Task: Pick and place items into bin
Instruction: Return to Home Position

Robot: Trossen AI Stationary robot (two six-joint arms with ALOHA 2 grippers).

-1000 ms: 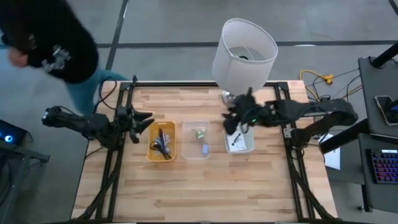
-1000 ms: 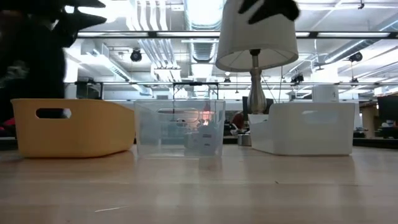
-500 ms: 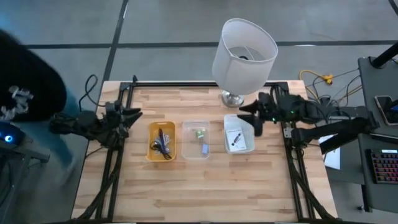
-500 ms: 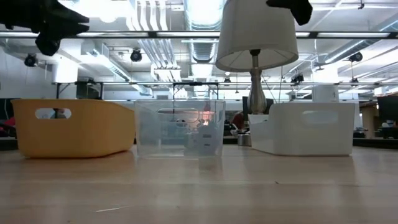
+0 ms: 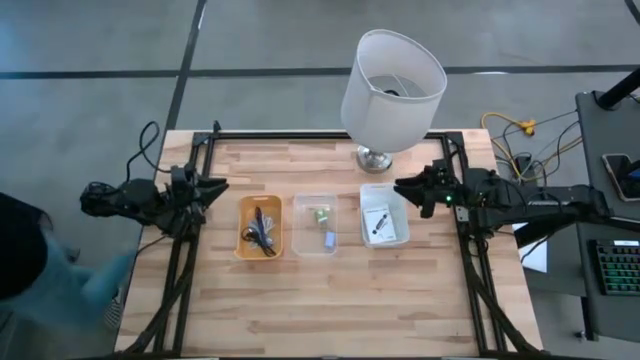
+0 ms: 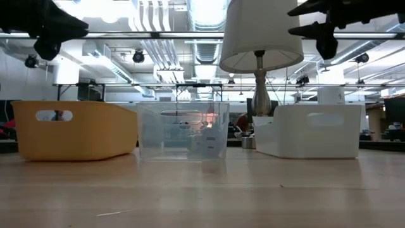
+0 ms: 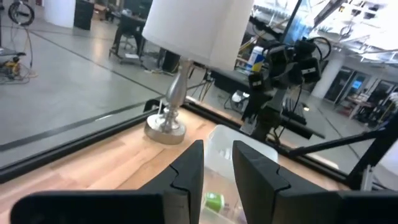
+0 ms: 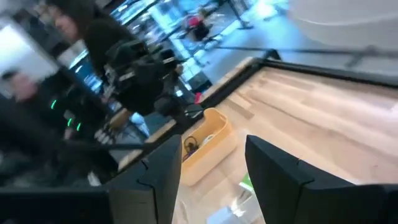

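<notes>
My left end effector hangs over the left side of the desk, raised well above the surface and pointing toward the middle. Its fingers stand a little apart with nothing between them. Through its wrist camera I look across the desk past them to the foot of the lamp and the other arm beyond. My right end effector hangs on the opposite side, also raised, just beside the far right corner of the white bin and facing the left arm. Its fingers are partly open and hold nothing.

Below and between the two arms, three bins sit in a row across the middle of the desk – the yellow bin on the left, the clear bin in the centre, the white bin on the right, each a little apart from its neighbour. The cords, dark with a touch of purple, lie bundled inside the yellow bin. A green piece and a small pale piece lie in the clear bin. A white packet with dark parts lies flat in the white bin.

The lamp stands upright at the far edge of the desk, behind the white bin. From desk height all three bins rest flat on the wood. Off the desk – at its near left corner – a person in dark clothing is partly in view
</notes>
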